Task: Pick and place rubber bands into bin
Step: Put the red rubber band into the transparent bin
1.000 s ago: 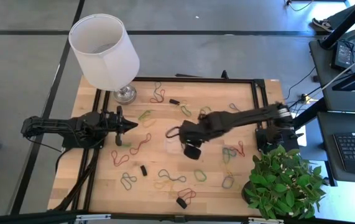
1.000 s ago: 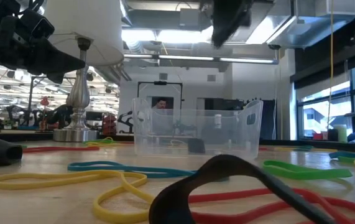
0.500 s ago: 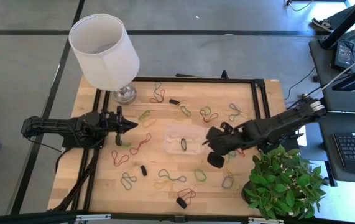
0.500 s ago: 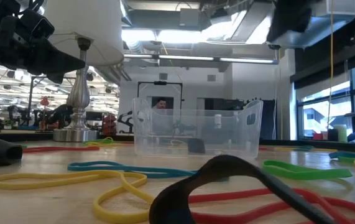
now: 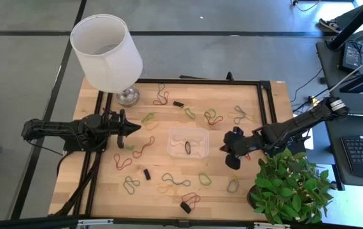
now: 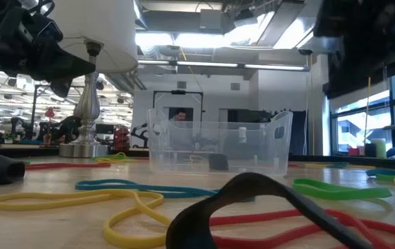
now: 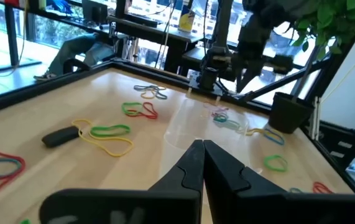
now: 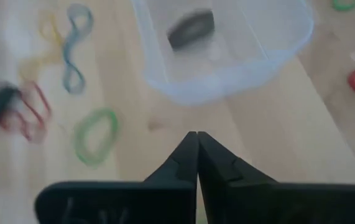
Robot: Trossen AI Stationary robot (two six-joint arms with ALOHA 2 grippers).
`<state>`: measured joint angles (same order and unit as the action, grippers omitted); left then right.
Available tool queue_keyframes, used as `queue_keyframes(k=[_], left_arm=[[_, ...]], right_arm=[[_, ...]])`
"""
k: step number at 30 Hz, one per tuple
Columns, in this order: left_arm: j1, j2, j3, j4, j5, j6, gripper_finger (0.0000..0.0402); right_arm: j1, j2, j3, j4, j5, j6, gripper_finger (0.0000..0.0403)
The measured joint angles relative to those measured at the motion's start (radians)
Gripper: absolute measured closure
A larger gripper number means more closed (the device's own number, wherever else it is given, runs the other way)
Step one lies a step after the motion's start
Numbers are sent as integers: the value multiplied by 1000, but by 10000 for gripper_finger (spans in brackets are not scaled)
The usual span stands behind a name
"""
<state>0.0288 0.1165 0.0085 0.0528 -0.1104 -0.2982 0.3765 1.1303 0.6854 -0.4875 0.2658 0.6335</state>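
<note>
Currently, nearest the low camera: a black band [image 6: 266, 207] lying over red and yellow rubber bands [image 6: 79, 200] on the wooden table [image 5: 168, 197], more loops scattered across the whole top. Mid-table: the clear bin [image 5: 188, 142], upright, one black band [image 5: 187, 147] inside, seen through the wall from table height as a dark lump on the floor of the tub. Right gripper [image 5: 232, 156] just beside the bin's right end, above bare wood, arm stretched low across from the table's right edge past the potted plant [image 5: 289, 187]; fingers [image 8: 193, 163] pressed together, nothing between them, tips aimed back toward the bin [image 8: 227, 56] with a green band [image 8: 95, 135] off to one side. Left gripper [image 5: 132, 128] parked at the left side of the table, well apart from the bin, arm lying roughly level and pointing right; fingers [image 7: 202, 165] closed tip to tip, empty. Farther back: white-shaded lamp [image 5: 108, 54] on a metal base at the table's far left corner, a few bands near its foot. No readable labels or writing anywhere.
</note>
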Motion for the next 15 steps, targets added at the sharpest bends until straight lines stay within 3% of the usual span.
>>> queue_keyframes(k=[4, 10, 15], left_arm=[[0, 0, 0, -1, -8, 8, 398], [0, 0, 0, -3, -107, 34, 398], [0, 6, 19, -7, -98, 150, 398]], right_arm=[[0, 0, -25, 3, 0, -52, 398], [0, 1, -30, 6, 3, -63, 399], [0, 1, -30, 6, 3, -11, 399]])
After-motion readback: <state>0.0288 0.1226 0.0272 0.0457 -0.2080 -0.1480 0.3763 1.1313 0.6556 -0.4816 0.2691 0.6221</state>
